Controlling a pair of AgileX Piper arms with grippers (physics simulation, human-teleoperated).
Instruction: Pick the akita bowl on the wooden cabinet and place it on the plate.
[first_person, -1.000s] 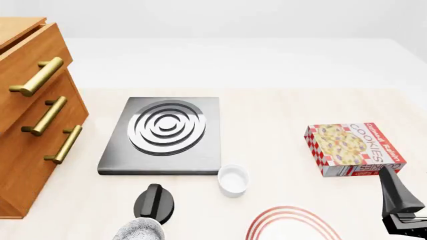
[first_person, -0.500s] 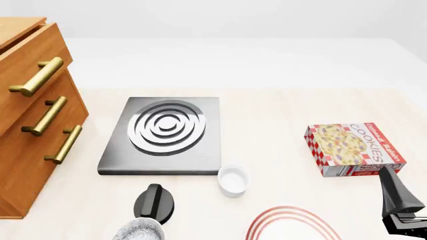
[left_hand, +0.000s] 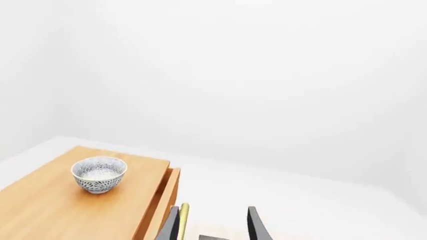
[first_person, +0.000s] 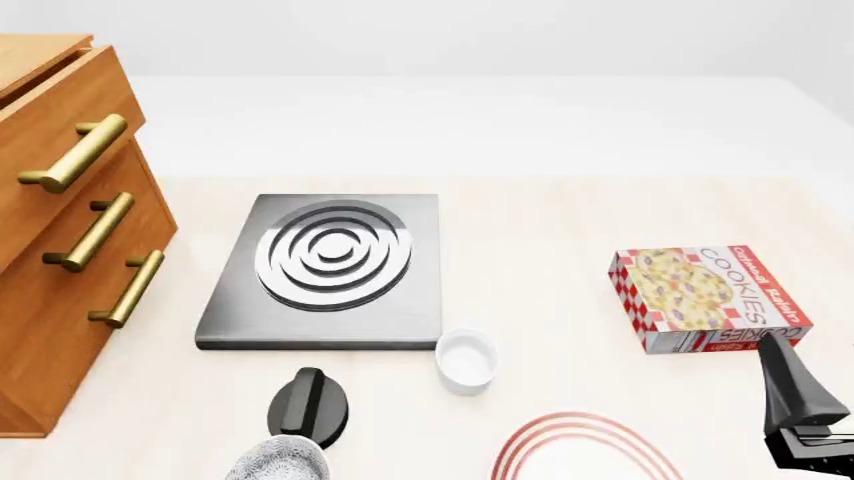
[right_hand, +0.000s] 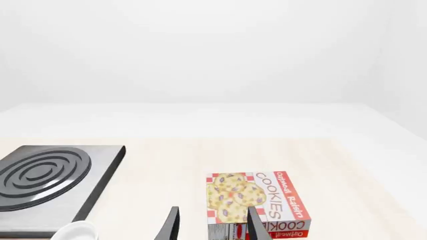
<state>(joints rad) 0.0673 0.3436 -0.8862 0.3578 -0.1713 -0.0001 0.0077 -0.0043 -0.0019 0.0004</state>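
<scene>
Speckled grey-white glaze covers the akita bowl (left_hand: 99, 174), a deep round bowl with a thin dark rim, standing upright on the smooth orange-brown top of the wooden cabinet (left_hand: 53, 205). It sits well ahead of the left tool (left_hand: 212, 225), off to one side of the line of its fingers, nothing touching it. That tool's two dark fingers stand apart and empty.

Nothing has shifted across the last second: the front view is the same in every picture, arms and things alike. So the task reads as barely begun; the reach to the bowl is yet to come.

The cabinet (first_person: 54, 250) has flat drawer fronts with long brass bar handles, round and shiny. The plate (first_person: 587, 445), flat and white with thin red rings, lies at the near edge of the pale tabletop (first_person: 561, 220), just beside the right tool (first_person: 807, 430), whose fingers in its wrist view (right_hand: 212, 225) stand apart, gripping nothing.

Further out: a second speckled bowl (first_person: 278, 460), a black knob (first_person: 310, 405), a small plain white bowl (first_person: 467, 360), a matte grey square stove (first_person: 327, 270) with raised concentric rings, and a glossy cardboard cookie box (first_person: 707, 297).
</scene>
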